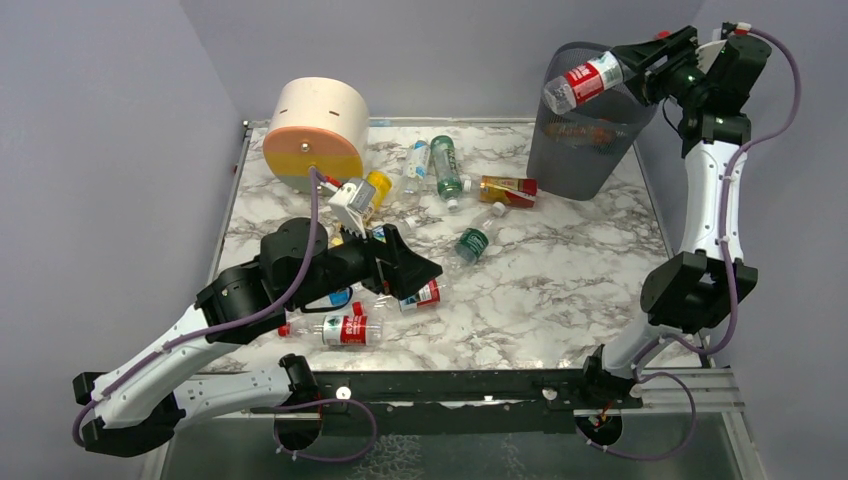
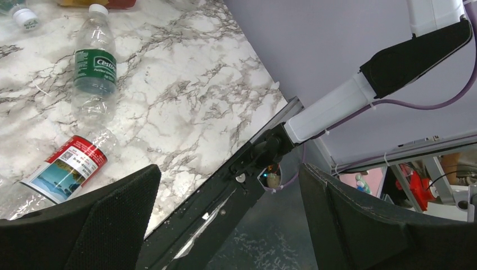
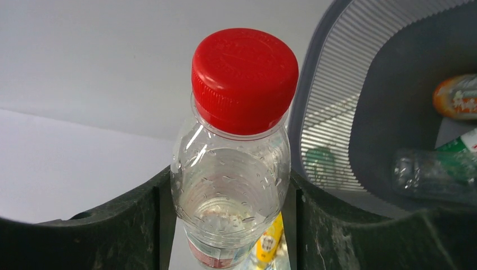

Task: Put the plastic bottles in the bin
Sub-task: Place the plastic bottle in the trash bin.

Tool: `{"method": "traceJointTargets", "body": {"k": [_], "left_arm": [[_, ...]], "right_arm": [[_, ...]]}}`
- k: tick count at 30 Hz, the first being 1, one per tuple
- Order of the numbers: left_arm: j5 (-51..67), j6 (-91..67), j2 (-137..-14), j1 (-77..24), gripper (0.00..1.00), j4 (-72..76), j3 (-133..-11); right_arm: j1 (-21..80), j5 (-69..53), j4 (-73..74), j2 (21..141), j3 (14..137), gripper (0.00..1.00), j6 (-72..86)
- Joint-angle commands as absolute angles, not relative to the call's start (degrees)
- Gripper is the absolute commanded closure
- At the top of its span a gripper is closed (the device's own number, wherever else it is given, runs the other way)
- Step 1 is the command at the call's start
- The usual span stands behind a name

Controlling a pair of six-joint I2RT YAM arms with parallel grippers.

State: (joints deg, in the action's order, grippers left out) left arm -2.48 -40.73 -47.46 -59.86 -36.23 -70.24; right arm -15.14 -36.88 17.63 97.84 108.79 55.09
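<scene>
The right claw (image 1: 628,68) is clenched on a red-capped bottle (image 1: 585,80), its fingers pressing both sides of the clear body in the wrist view. It holds the bottle tilted over the far rim of the bin (image 1: 585,150). The bottle is not yet dropped.

Inside the bin a few bottles already lie at the bottom, an orange one (image 3: 457,95) and a clear one (image 3: 427,174) among them, so the job looks well started but far from finished.

At least seven bottles are left on the tabletop (image 1: 560,290). They include a green-labelled one (image 1: 476,240) in the middle, an orange one (image 1: 508,190) near the bin, and a red-labelled one (image 1: 340,328) at the near edge.

The left claw (image 1: 400,265) hangs released, jaws wide apart, over the cluster near the front left.
</scene>
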Motion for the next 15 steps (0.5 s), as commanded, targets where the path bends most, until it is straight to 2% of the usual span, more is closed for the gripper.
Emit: {"method": "traceJointTargets", "body": {"k": [1,8,9,11,15], "left_arm": [[-1.74,-40.75,-47.48,-60.12,0.01,-36.39,-69.89],[-1.4,-39.93,-48.57,-60.12,0.01,-36.41,-70.0],[-1.41,-39.86,-48.6,-60.12,0.01,-36.4,-69.99],[-1.42,-39.73,-48.67,-60.07,0.01,-36.41,-69.86],[-1.37,-39.66,-49.02,-60.12,0.01,-36.39,-69.69]], "right_arm": [[-17.29,-34.7,10.59,99.4,110.11,0.38,58.36],[-17.75,-30.28,9.08,103.66,111.47,0.38,58.31],[-17.75,-30.17,9.43,104.59,112.18,0.33,57.86],[-17.75,-30.61,11.49,106.96,115.0,0.18,56.27],[-17.75,-29.9,15.8,108.68,117.29,0.1,53.36]]}}
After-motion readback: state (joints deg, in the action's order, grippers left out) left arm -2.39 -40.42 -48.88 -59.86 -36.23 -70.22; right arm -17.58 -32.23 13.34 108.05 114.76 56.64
